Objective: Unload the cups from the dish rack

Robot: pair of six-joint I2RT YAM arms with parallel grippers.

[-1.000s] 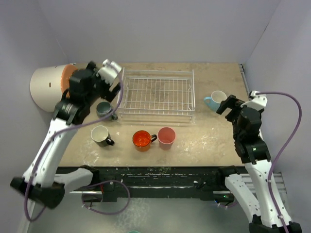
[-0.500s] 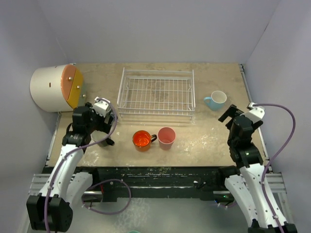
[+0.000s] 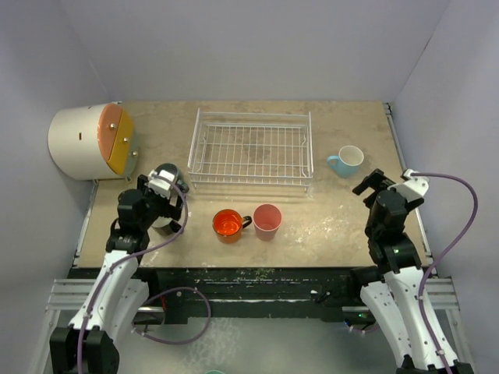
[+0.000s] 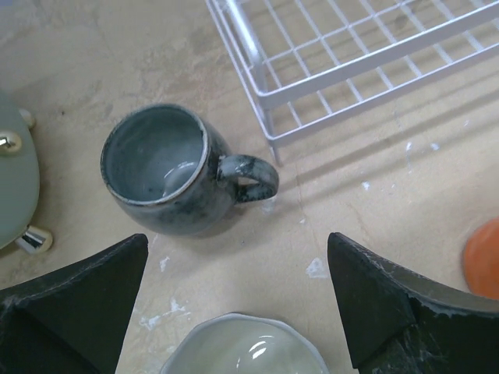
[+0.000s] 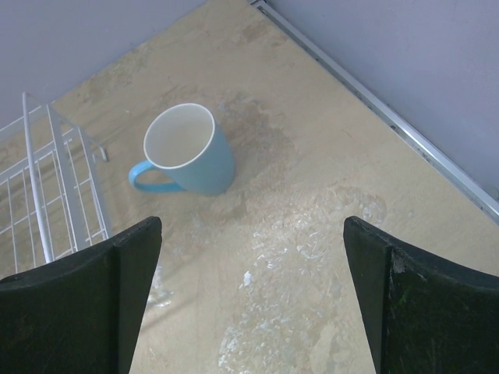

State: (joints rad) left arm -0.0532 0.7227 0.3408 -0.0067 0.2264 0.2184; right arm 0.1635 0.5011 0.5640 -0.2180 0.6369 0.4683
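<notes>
1. Surface [image 3: 351, 226]: beige and scuffed, with pale smears near the front edge. It carries everything listed below.
2. Dish rack [image 3: 251, 148]: white wire grid with low sides, at the back centre of the surface. All five cups stand outside it on the surface.
3. Cream cylinder [image 3: 78, 144]: lies on its side at the back left, orange-yellow face turned toward the rack, well apart from it.
4. Left tool [image 4: 235, 241]: jaws spread wide, nothing held. It hangs over the left front of the surface, above two mugs.
5. Right tool [image 5: 251, 226]: jaws spread wide, nothing held. It is at the right side of the surface, pointing toward the light blue mug and not touching it.
6. Light blue mug [image 5: 187, 152]: upright, right of the rack and apart from it, handle toward the rack.
7. Grey-teal mug [image 4: 168, 175]: upright, just beside the rack's near left corner, handle pointing at that corner.
8. Black mug [image 4: 245, 351]: only its pale-glazed mouth shows at the bottom edge of the left wrist view, nearer than the grey-teal mug.
9. Orange mug [image 3: 228, 224]: upright in front of the rack, handle toward the pink tumbler.
10. Pink tumbler [image 3: 267, 220]: upright, just beside the orange mug on its right.
</notes>
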